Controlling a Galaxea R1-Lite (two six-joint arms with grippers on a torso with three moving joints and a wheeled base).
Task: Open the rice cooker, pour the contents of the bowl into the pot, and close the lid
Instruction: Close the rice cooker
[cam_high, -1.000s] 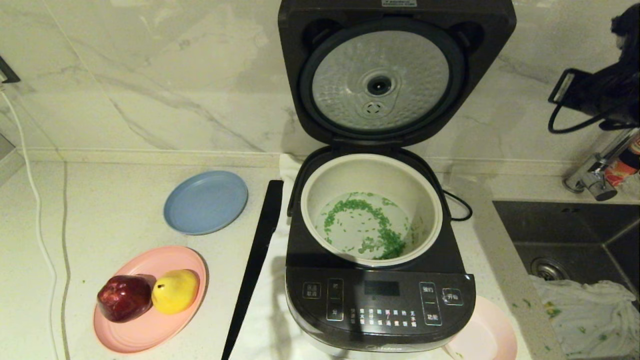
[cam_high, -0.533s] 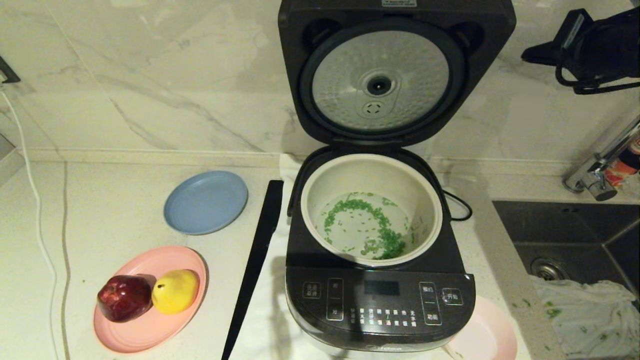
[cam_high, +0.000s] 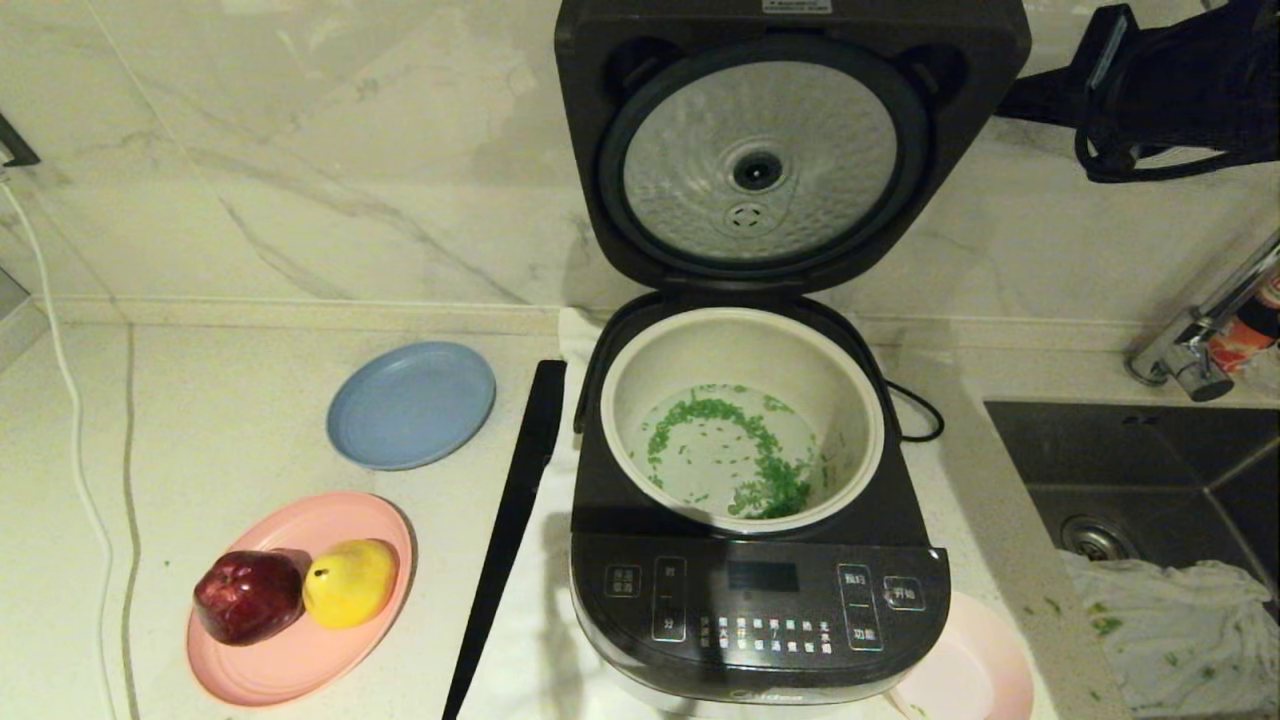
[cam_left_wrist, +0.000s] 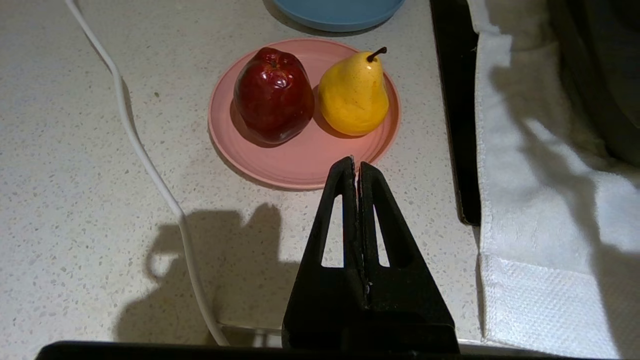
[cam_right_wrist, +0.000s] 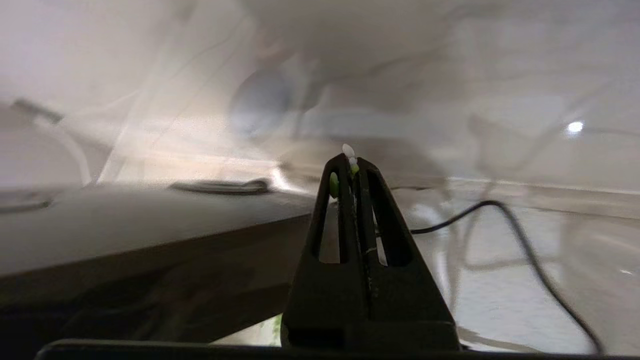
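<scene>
Head view: dark grey rice cooker (cam_high: 758, 520) with hinged lid (cam_high: 790, 150) upright, green grains (cam_high: 760, 460) in cream inner pot (cam_high: 742, 335); right gripper (cam_high: 1040, 97) just beside lid's upper right edge.

Left wrist: left gripper (cam_left_wrist: 356, 167) clenched, empty, near pink plate (cam_left_wrist: 300, 165), left of cooker.

Right wrist: right gripper's fingers (cam_right_wrist: 372, 210) pressed together, grains stuck on.

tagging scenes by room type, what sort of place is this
Most likely a home kitchen counter: a dark grey-black rice cooker stands open on pale speckled stone, beside a dark sunken sink with a chrome tap.
</scene>
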